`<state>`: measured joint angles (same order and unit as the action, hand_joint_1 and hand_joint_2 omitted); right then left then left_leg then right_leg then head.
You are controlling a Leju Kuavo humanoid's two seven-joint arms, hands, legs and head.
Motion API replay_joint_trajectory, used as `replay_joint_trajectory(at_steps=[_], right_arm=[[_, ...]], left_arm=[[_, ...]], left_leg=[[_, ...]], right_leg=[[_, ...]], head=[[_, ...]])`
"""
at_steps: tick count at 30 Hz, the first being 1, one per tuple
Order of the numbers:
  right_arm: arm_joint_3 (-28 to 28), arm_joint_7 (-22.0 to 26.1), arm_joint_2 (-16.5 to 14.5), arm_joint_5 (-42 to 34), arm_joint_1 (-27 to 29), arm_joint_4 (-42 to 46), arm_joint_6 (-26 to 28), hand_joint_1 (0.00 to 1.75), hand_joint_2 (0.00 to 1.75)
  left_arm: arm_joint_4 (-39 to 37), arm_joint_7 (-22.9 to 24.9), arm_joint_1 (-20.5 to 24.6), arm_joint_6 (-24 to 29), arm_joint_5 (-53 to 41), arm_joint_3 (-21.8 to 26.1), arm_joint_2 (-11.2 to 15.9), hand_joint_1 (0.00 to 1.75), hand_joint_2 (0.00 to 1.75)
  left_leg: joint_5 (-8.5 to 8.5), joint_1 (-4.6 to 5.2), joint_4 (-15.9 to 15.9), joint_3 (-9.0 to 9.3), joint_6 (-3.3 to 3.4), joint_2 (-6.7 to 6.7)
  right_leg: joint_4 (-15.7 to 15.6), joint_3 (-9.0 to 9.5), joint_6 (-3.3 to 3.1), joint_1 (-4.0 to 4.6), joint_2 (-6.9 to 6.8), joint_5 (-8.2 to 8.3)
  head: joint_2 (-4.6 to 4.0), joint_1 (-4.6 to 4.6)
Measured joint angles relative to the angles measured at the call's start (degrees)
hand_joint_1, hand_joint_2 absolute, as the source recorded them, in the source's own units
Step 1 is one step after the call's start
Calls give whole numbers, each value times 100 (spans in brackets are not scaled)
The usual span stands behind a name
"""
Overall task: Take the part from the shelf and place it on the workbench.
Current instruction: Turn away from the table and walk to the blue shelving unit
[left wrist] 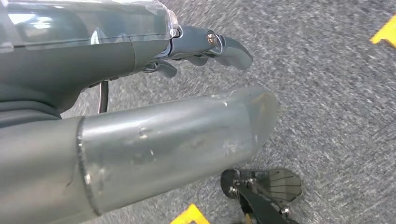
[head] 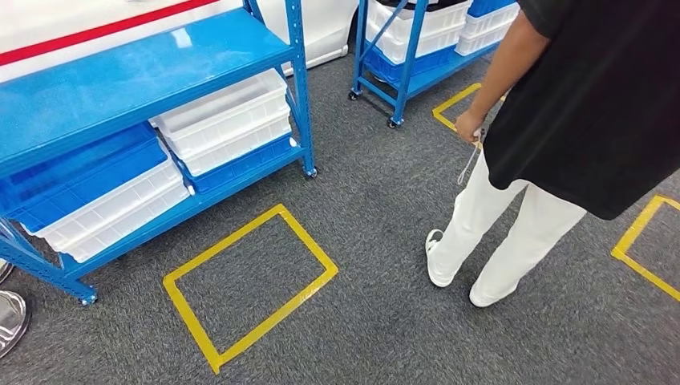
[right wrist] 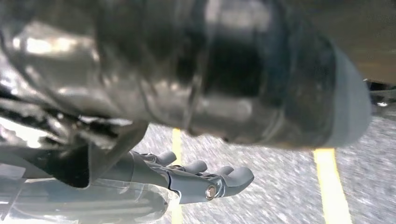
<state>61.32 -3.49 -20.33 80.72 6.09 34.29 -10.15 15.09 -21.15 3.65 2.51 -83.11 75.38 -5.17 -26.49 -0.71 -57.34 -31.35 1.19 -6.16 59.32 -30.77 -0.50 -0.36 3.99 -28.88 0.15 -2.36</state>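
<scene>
Both hands hang low over the grey carpet and carry nothing: the left hand [left wrist: 140, 112] has its fingers [left wrist: 224, 46] stretched out and apart from the thick thumb, and the right hand [right wrist: 210, 93] likewise shows its fingers [right wrist: 210, 182] extended and free. Nearest in the head view lies a yellow taped rectangle [head: 250, 285] on the floor, which I judge to be the standing mark for the pick. Just beyond it on the left stands the blue shelf [head: 144, 72], its lower tiers stacked with white bins [head: 224, 120] and blue bins [head: 72, 172]; no part can be made out, so it is presumably inside a bin. A person [head: 561, 136] stands near on the right. The step in hand looks like the approach: stand squarely on the mark facing the shelf, keep well apart from the person, and lift the arms only once a bin's contents are visible
</scene>
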Motion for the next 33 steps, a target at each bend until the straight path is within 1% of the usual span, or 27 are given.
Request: replay_joint_trajectory(at_steps=[1,4,7,8,10,11,12,13,14,15,16,17,19,20,21,22,23,24,25,26,27,28,29,30,31,32,33], right_arm=[[1,4,1,0,-9,0,-1,0,0],[-1,16,0,2,-33,0,-2,0,0],[-1,20,-1,3,-34,0,-2,0,0],[-1,24,-3,3,-31,0,-3,0,0],[1,32,-7,8,-5,0,-10,0,0],[2,36,-9,11,5,0,-14,0,0],[3,36,-9,14,13,0,-16,0,0],[3,36,-9,15,9,0,-18,0,0],[3,36,-10,16,6,0,-25,0,0],[3,36,-10,17,5,0,-33,0,0],[3,36,-11,18,3,0,-41,0,0],[3,36,-10,19,-4,0,-48,0,0],[3,36,-10,20,-28,1,-50,0,0],[3,36,-9,20,-37,1,-50,0,0],[3,39,-9,20,-38,2,-50,0,0],[3,43,-8,21,-34,3,-50,0,0],[5,49,-7,22,-26,4,-50,0,0],[7,56,-6,23,-20,4,-53,0,0],[8,62,-4,26,-17,5,-61,0,0],[9,68,-3,29,-14,5,-71,0,0],[11,72,-2,34,-13,7,-80,0,0],[12,81,1,36,-12,9,-82,0,0],[15,94,3,26,-12,11,-71,0,0],[20,106,6,6,-18,14,-44,0,0],[26,118,8,-27,-26,15,-8,0,0],[33,124,8,-64,-32,15,28,0,0],[40,123,8,-99,-38,15,62,0,0]], left_arm=[[1,-7,-3,-7,5,-1,2,0,0],[4,-27,-32,-15,12,-2,15,0,0],[5,-30,-36,-15,12,-2,21,0,0],[6,-36,-38,-15,11,-3,23,0,0],[11,-46,-21,2,16,-16,34,0,0],[13,-49,-19,14,21,-22,37,0,0],[15,-44,-18,29,26,-28,40,0,0],[16,-40,-26,40,30,-30,42,0,0],[17,-37,-27,49,33,-32,44,0,0],[20,-35,-20,56,33,-36,46,0,0],[24,-35,-10,60,34,-41,49,0,0],[28,-34,-5,62,34,-47,50,0,0],[36,-31,-16,66,34,-57,54,0,0],[39,-30,-25,66,34,-64,55,0,0],[41,-28,-29,66,35,-70,56,0,0],[43,-27,-24,65,36,-78,55,0,0],[45,-27,-14,64,36,-85,54,0,0],[46,-26,-4,61,36,-90,54,0,0],[47,-24,2,55,38,-95,55,0,0],[49,-20,2,47,45,-98,55,0,0],[49,-14,-3,35,58,-100,56,0,0],[50,-8,-10,22,75,-101,56,0,0],[50,-4,-18,7,100,-101,56,0,0],[50,-5,-25,-8,122,-101,56,0,0],[50,-9,-30,-21,139,-101,56,0,0],[50,-14,-34,-31,152,-100,56,0,0],[51,-17,-40,-33,154,-100,57,0,0]], left_leg=[[11,-4,1,-24,-41,-60],[40,-13,30,-77,-151,-205],[44,-4,33,-82,-175,-230],[-6,2,-29,-101,-174,-109],[-463,-7,-935,-499,-222,291],[-637,-14,-1319,-656,-247,498],[-701,-26,-1516,-723,-275,593],[-518,-29,-1174,-523,-274,645],[-345,-25,-724,-273,-257,783],[-211,-17,-339,-61,-231,920],[-139,-5,-82,74,-200,1021],[-127,9,27,120,-168,1082],[-107,11,41,107,-109,964],[-85,-3,65,116,-74,899],[-55,-22,91,123,-35,832],[-25,-44,115,125,2,764],[-6,-47,118,111,25,700],[7,-48,115,89,42,631],[14,-46,108,69,47,551],[17,-45,96,57,48,470],[15,-45,82,54,44,402],[8,-45,65,56,35,337],[-4,-46,47,57,21,287],[-23,-37,20,52,-6,249],[-39,-28,-1,39,-40,214],[-51,-19,-17,23,-76,195],[-62,-15,-21,7,-114,184]], right_leg=[[-78,23,-14,10,40,4],[-110,32,-66,21,-106,30],[-140,41,-90,-5,-142,44],[-160,47,-114,-14,-181,54],[-192,48,-179,-11,-463,61],[-202,48,-204,-3,-627,60],[-197,48,-207,4,-777,49],[-191,58,-194,4,-852,38],[-180,75,-174,9,-923,22],[-167,90,-146,22,-990,2],[-155,106,-115,34,-1047,-15],[-148,121,-83,44,-1097,-27],[-153,155,-22,49,-1191,-41],[-122,163,14,41,-1139,-77],[-12,132,44,32,-998,-172],[210,44,70,21,-810,-332],[552,-110,85,2,-599,-539],[940,-296,92,-6,-477,-741],[1277,-463,100,-11,-430,-867],[1453,-557,104,-16,-415,-878],[1402,-544,105,-23,-411,-762],[1142,-436,101,-33,-406,-551],[744,-266,93,-44,-387,-312],[375,-115,82,-47,-347,-147],[110,-16,65,-44,-314,-46],[-24,24,45,-39,-283,-19],[-43,18,20,-25,-270,-41]], head=[[0,0],[0,-1],[0,0],[0,1],[0,1],[0,2],[0,2],[0,2],[0,2],[0,1],[0,1],[0,0],[0,1],[0,0],[0,-1],[0,-3],[0,-4],[0,-4],[0,-4],[0,-4],[0,-4],[0,-5],[0,-5],[0,-5],[0,-4],[0,-3],[0,-3]])
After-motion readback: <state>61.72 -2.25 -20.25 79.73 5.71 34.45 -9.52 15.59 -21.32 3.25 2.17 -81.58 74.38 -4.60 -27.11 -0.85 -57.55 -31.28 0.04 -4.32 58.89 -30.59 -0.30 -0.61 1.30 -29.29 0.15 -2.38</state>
